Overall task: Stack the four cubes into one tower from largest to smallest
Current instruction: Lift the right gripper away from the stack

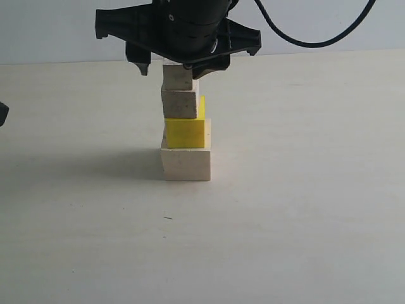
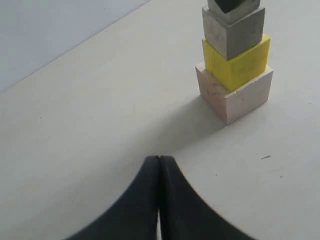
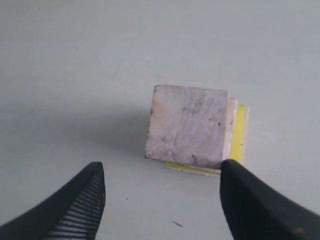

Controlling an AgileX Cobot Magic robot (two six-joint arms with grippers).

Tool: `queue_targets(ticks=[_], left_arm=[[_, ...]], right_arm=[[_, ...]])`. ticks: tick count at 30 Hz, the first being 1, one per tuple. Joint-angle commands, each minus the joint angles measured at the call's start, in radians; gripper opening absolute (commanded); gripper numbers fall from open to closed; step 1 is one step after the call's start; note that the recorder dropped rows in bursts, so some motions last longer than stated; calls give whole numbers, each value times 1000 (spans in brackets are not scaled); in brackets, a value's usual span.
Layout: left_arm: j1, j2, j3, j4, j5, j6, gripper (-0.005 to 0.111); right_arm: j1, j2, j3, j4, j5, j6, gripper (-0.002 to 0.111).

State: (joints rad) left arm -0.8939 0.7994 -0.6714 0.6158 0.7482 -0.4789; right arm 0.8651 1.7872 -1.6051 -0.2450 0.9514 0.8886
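The four cubes stand as one tower in the exterior view: the largest pale cube [image 1: 185,164] on the table, the yellow cube [image 1: 185,133] on it, the medium pale cube [image 1: 180,103] above that, and the smallest pale cube [image 1: 177,77] on top. My right gripper [image 1: 179,67] hovers open just over the top cube, its fingers apart from it. From the right wrist view I look down on the smallest cube [image 3: 187,125], with a yellow strip [image 3: 239,132] showing past its edge and the gripper [image 3: 162,169] holding nothing. My left gripper [image 2: 159,160] is shut and empty, well away from the tower [image 2: 235,95].
The tower stands on a plain pale table [image 1: 304,209]. A black cable [image 1: 297,38] runs from the right arm towards the upper right. A dark bit of the left arm [image 1: 2,114] shows at the left edge.
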Motion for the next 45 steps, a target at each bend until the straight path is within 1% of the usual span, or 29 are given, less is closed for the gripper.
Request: queue_targets(ticks=[1, 9, 13, 15, 16, 18, 20, 21, 23, 26, 29, 30, 32, 35, 36, 37, 38, 39, 40, 42, 45], left_arm=[[-2, -9, -4, 6, -3, -7, 0], [-2, -12, -4, 6, -3, -7, 0], [-2, -25, -4, 6, -3, -7, 0], [-2, -30, -4, 6, -3, -7, 0], [-2, -31, -4, 6, -3, -7, 0], [-2, -31, -4, 6, -3, -7, 0], [-2, -31, -4, 6, -3, -7, 0], [-2, -31, -4, 6, -3, -7, 0], [-2, -25, 7, 6, -3, -7, 0], [-2, -6, 16, 6, -8, -7, 0], [-2, 40, 16, 6, -8, -7, 0], [-2, 73, 16, 10, -11, -7, 0], [-2, 104, 16, 22, -21, -7, 0], [-2, 176, -1, 43, -45, -7, 0], [12, 215, -18, 54, -62, -22, 0], [30, 238, -29, 52, -74, -22, 0], [76, 284, -52, 37, -83, -22, 0], [108, 311, -67, 20, -90, -22, 0], [177, 359, -97, -38, -119, 3, 0], [244, 411, -126, -133, -169, 77, 0], [321, 486, -160, -338, -252, 297, 0]], right_arm=[[-4, -8, -8, -4, -4, -12, 63], [-4, -16, -8, -27, 12, -12, 63], [-4, -50, -8, -27, 27, -38, 63], [-4, -85, -8, -27, 55, -85, 62], [-4, -98, -8, -27, 70, -102, 59], [-4, -142, -8, -22, 119, -169, 43], [-4, -197, -8, -41, 180, -263, 11], [-4, -211, -8, -57, 198, -276, 2], [-4, -241, -8, -115, 265, -330, 0], [-18, -253, -4, -176, 270, -436, 0], [-91, -257, 36, -144, 270, -484, 0], [-131, -257, 63, -138, 270, -494, 0], [-172, -257, 106, -133, 270, -513, 0], [-247, -257, 211, -133, 270, -531, 0], [-285, -257, 265, -125, 270, -531, 0], [-301, -257, 295, -108, 244, -528, 0], [-327, -257, 346, -51, 184, -531, 0], [-335, -257, 374, -34, 154, -531, 0], [-337, -257, 425, -36, 108, -531, 0], [-337, -257, 462, -34, 65, -531, 0], [-337, -257, 503, -16, 15, -531, 0]])
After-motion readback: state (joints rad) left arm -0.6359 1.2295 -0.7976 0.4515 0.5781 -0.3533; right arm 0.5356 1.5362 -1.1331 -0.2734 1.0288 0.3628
